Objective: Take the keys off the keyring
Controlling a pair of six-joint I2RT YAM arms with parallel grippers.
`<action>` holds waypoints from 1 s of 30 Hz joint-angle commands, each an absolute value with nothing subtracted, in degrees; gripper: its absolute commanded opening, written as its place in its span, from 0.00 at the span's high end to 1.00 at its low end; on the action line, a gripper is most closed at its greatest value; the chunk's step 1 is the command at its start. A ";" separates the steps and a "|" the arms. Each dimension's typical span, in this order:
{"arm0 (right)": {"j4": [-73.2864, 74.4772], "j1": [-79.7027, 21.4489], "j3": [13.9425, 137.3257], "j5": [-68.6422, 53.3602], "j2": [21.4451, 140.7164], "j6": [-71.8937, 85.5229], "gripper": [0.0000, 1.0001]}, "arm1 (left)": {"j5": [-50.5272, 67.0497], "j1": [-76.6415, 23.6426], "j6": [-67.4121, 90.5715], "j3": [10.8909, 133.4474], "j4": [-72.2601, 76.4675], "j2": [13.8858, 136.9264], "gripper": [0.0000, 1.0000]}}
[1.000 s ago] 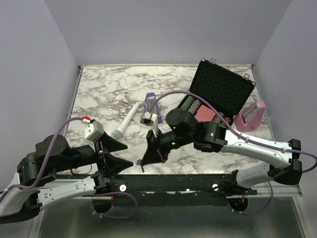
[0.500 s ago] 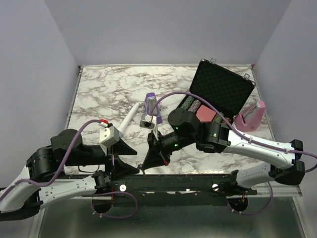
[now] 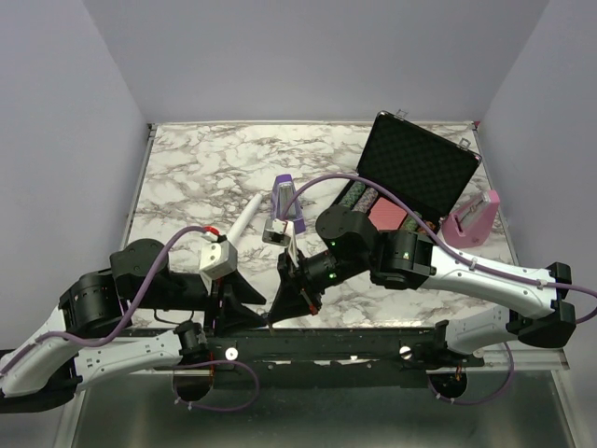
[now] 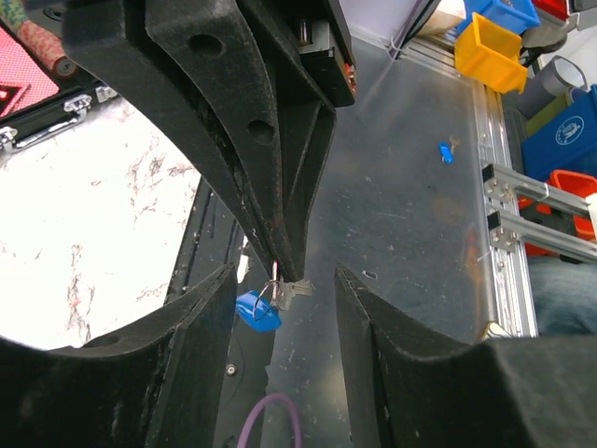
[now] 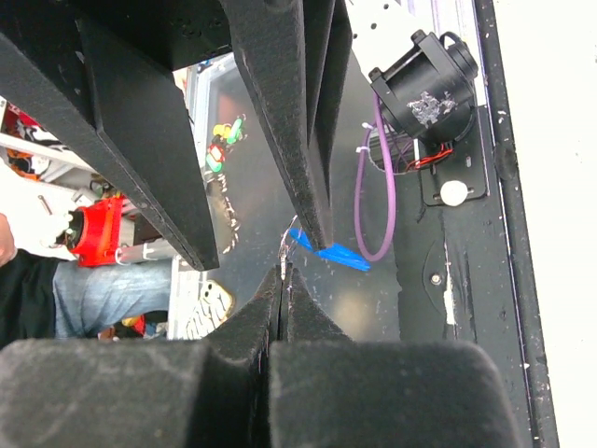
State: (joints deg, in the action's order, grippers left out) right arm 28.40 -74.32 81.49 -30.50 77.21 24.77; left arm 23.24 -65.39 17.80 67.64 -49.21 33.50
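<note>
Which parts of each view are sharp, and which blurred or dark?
Left wrist: key and keyring fairly sharp, left gripper's fingers dark, soft. Right wrist: right gripper's fingers a blurred black mass. Top external: evenly lit, marble table sharp, key unresolvable.

The marble desk [image 3: 187, 168] reaches away from the two tools, which meet over its near edge. A white stick [image 3: 241, 227] lies beyond the left tool [image 3: 252, 303], slanting away from it. Beyond the right tool [image 3: 278, 313] stands a purple metronome [image 3: 283, 196]. Well to that tool's right sits an open black case [image 3: 420, 168], and a pink object [image 3: 471, 219] stands just beside the case at the desk's right edge.
</note>
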 commanded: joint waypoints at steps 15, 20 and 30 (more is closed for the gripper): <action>29.44 -75.15 82.44 -27.95 75.50 23.99 0.99 | 28.65 -65.57 18.63 66.27 -48.86 35.95 0.80; 29.44 -75.15 82.09 -27.16 74.71 24.08 0.99 | 29.09 -65.57 19.07 67.41 -49.48 36.30 0.97; 27.34 -75.06 80.51 -23.12 71.99 24.70 0.99 | 24.53 -65.57 23.99 65.13 -46.15 35.86 1.00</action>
